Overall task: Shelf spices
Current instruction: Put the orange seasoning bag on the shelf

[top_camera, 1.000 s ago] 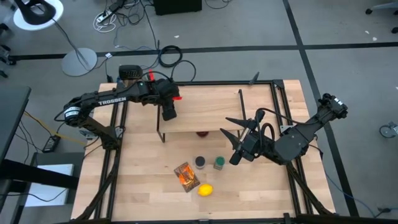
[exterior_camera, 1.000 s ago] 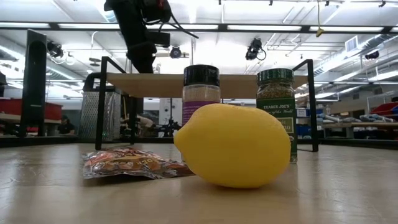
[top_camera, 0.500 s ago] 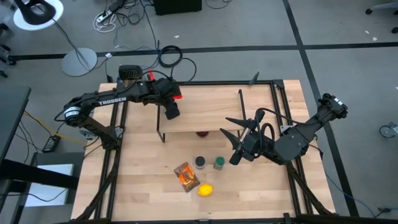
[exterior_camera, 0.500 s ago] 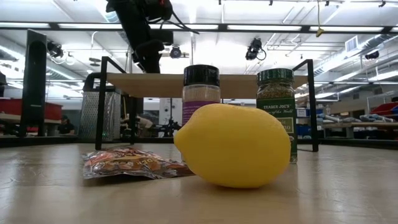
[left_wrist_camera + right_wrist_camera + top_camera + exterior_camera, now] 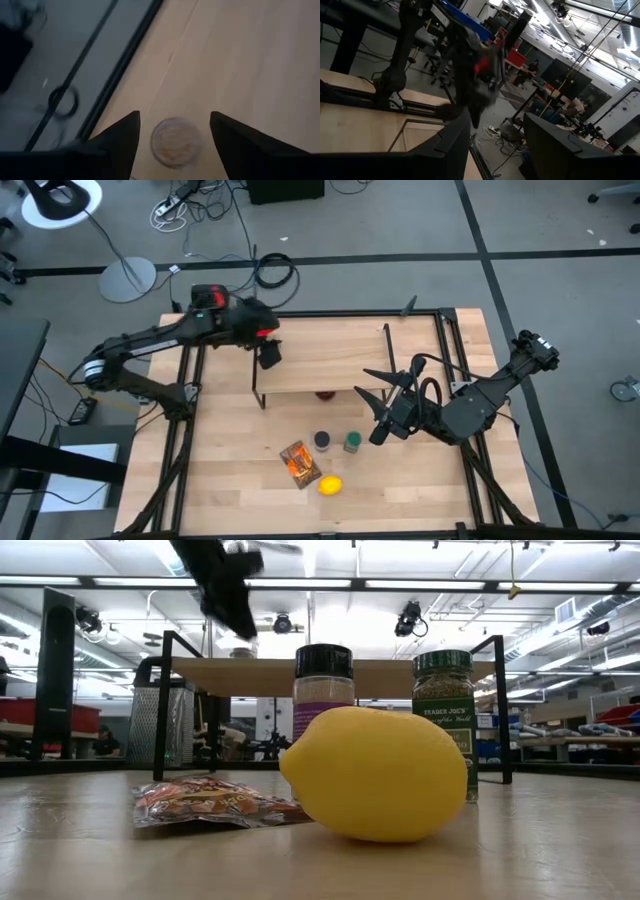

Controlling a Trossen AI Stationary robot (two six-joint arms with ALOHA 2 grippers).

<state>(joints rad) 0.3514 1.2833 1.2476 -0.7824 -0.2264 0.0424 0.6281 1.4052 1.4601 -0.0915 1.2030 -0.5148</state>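
Pale beige round-lidded jar [image 5: 176,140] now standing on light wooden shelf top [image 5: 300,360]; left pincer [image 5: 172,131] released, pulled back. Right pincer [image 5: 375,415] idle, spread. Three spices remain.

The green jar [image 5: 444,720] label reads "TRADER JOE'S"

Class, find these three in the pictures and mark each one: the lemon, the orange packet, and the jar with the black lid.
lemon [image 5: 378,774], low view, middle of its yellow skin.
orange packet [image 5: 205,803], low view, centre of the flat wrapper.
jar with the black lid [image 5: 323,661], low view, on the black lid itself.
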